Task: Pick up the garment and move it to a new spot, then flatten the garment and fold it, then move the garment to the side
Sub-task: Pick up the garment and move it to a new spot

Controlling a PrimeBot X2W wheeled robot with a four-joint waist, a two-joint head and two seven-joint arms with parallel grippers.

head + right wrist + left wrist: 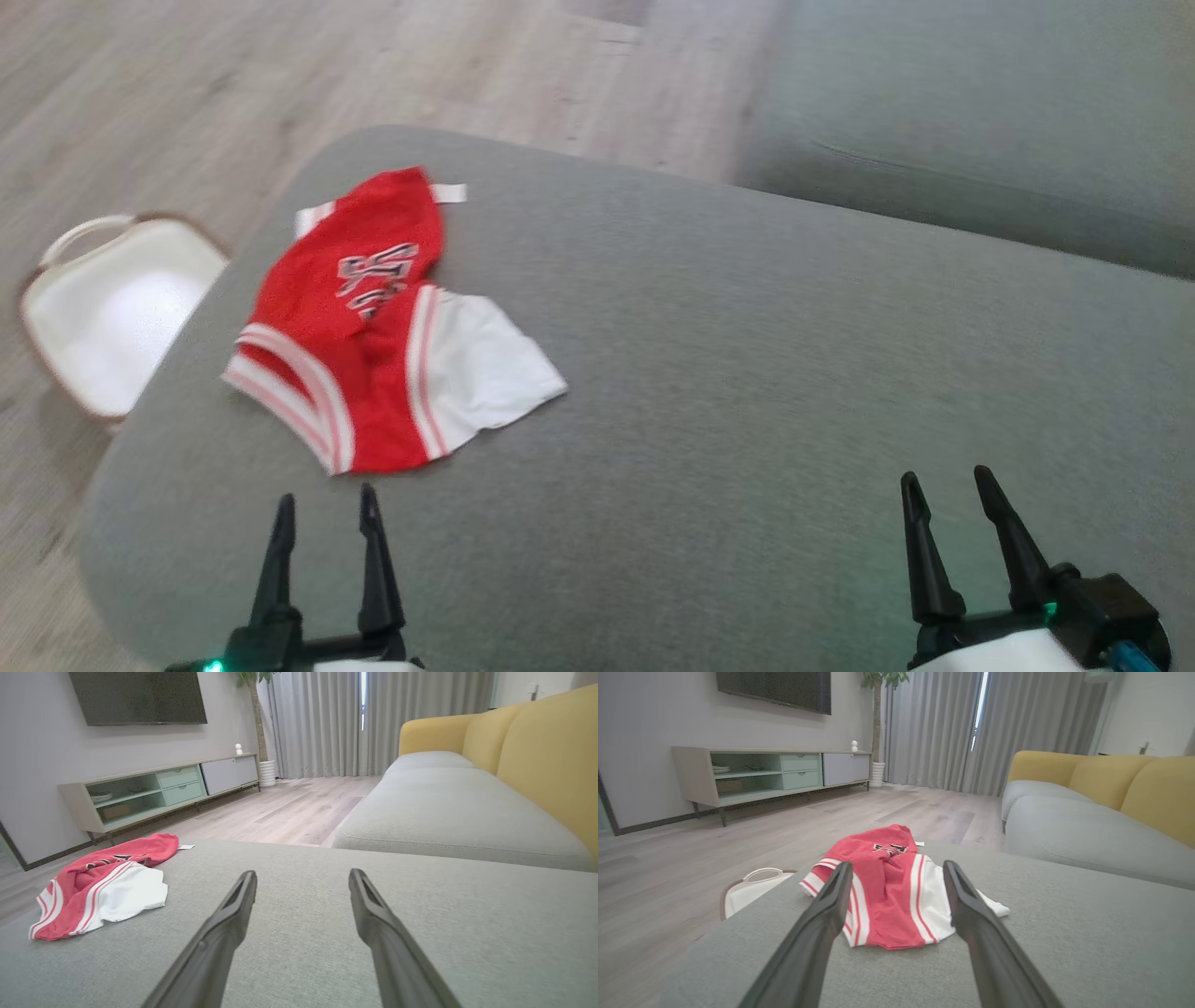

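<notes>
crumpled red garment (364, 336) lies on left part of grey cushion (747, 373), long axis running away from robot. left gripper (326, 495) nearer, just short of near hem, jaws apart, empty. right gripper (945, 474) well off to right, jaws apart, empty.

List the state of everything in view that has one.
red jersey, crumpled in a heap on the grey cushion
left gripper, open, empty, just short of the jersey
right gripper, open, empty, above bare cushion
white-lined basket, on the floor, nothing visible inside
TV, screen dark
</notes>
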